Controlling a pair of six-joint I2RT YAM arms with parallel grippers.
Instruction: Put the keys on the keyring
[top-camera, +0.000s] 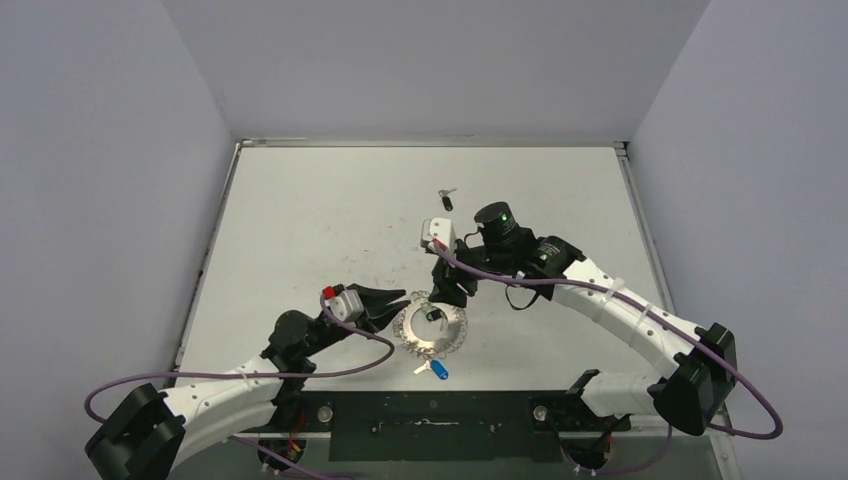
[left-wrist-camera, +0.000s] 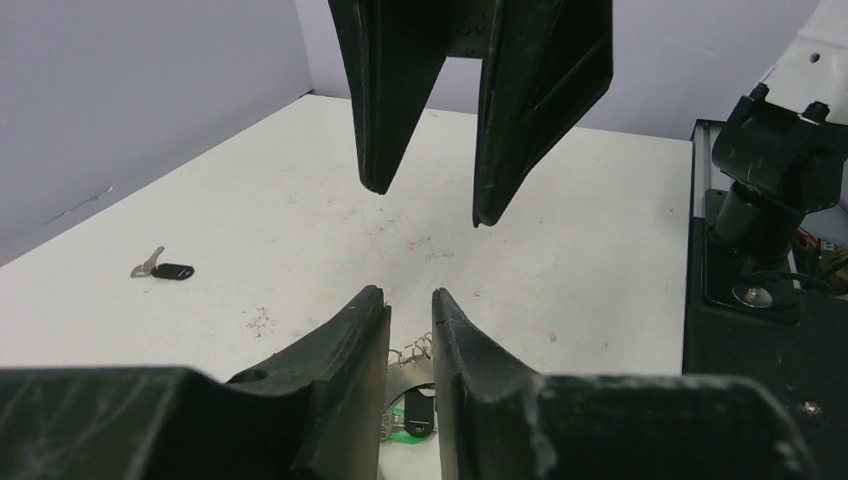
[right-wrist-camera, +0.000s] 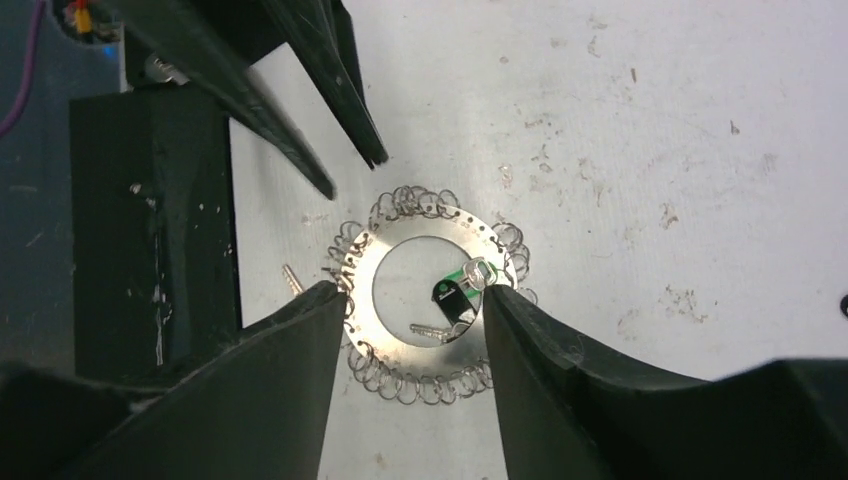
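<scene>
Left arm (top-camera: 215, 385): reaches in from the near-left corner of the desk (top-camera: 320, 220). The left gripper (top-camera: 398, 300) sits high above the left rim of the keyring (right-wrist-camera: 420, 222). Its fingers (left-wrist-camera: 350, 340) stand narrow, with a slim gap between them and nothing clamped in it. The left wrist view shows the ring's looped rim through that gap.

Keyring: lies flat on the desk between the two grippers, near the front edge. One of the keys (right-wrist-camera: 452, 300) lies inside the hollow centre, its black head resting over a green-headed key (right-wrist-camera: 456, 272). Whether either is hooked onto the rim cannot be told. A blue-headed key (top-camera: 437, 371) lies on the desk just in front of the ring, outside it.

Second of the keys (top-camera: 446, 199): lies loose on the desk well behind the ring, apart from both grippers.

Right gripper (right-wrist-camera: 412, 290): points down over the ring. Its fingers (right-wrist-camera: 300, 350) stand wide and hold nothing, both tips well above the ring. The right arm (top-camera: 620, 310) runs back to the near-right corner.
</scene>
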